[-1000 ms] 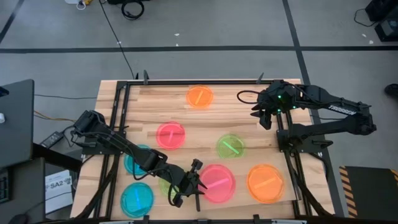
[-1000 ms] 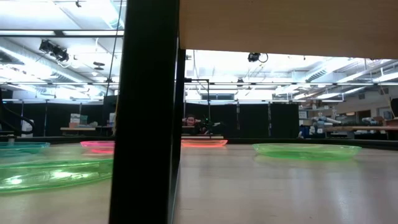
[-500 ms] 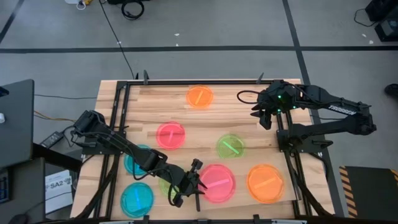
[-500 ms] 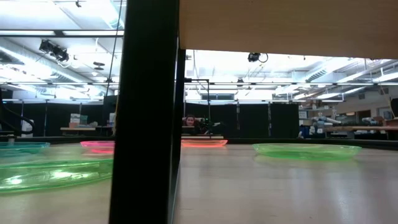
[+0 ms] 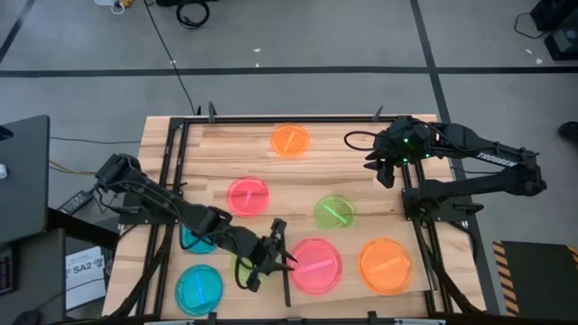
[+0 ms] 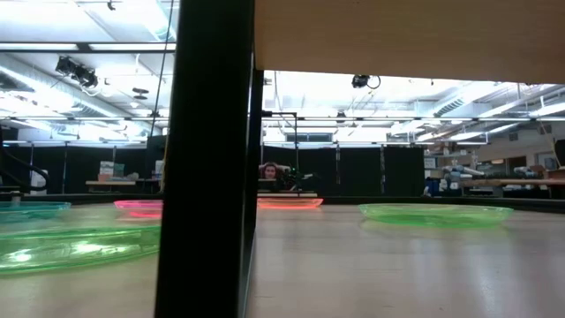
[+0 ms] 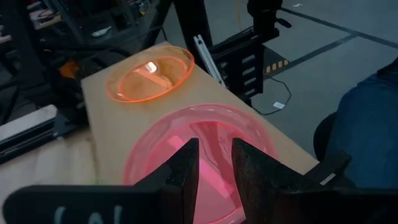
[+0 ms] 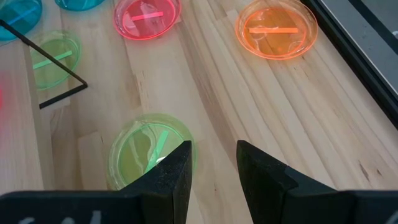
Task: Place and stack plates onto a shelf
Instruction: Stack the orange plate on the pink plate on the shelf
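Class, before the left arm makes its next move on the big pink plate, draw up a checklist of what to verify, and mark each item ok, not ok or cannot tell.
1. Left gripper lined up on the large translucent pink plastic plate: ok, at its rim.
2. Left gripper empty: ok, fingers apart, nothing between them.
3. Pale wooden shelf board has room: not ok for placing flat, the pink plate and the large orange plate cover it.
4. Right gripper out of the way: ok, at the far right of the table, open.
5. Small green plate clear of the path: cannot tell.
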